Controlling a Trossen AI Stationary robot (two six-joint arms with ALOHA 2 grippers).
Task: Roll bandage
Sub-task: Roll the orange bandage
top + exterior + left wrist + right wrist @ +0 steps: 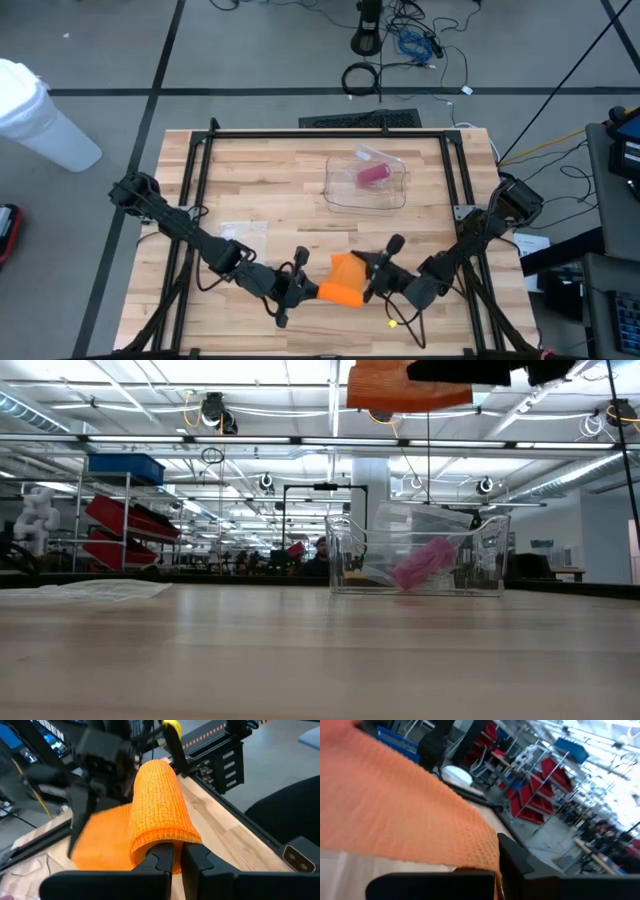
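An orange mesh bandage (342, 279) is held in the air between my two grippers over the table's near middle. One part is rolled into a tube (160, 800); a flat tail (102, 837) spreads from it. My left gripper (306, 289) is shut on the tube's end. My right gripper (374, 276) is shut on the flat tail, which fills the right wrist view (395, 810). In the low view the bandage (408, 387) hangs well above the tabletop. My left gripper pinches the rim of the tube's open end (167, 839) between its two shut fingers (160, 862). The fingers come level from the table's left, along the tube's axis. The tube is lifted clear of the table. My right gripper holds the flat tail at its edge (487, 860), between its fingers (520, 862). It comes from the table's right side. The tail spreads flat from the fingers toward the tube, clear of the table; one layer or several, I cannot tell.
A clear plastic box (366, 181) with a pink roll (374, 175) stands at the far middle of the table, also in the low view (420, 555). A clear wrapper (243, 230) lies left of centre. Black frame rails (190, 190) run along both sides.
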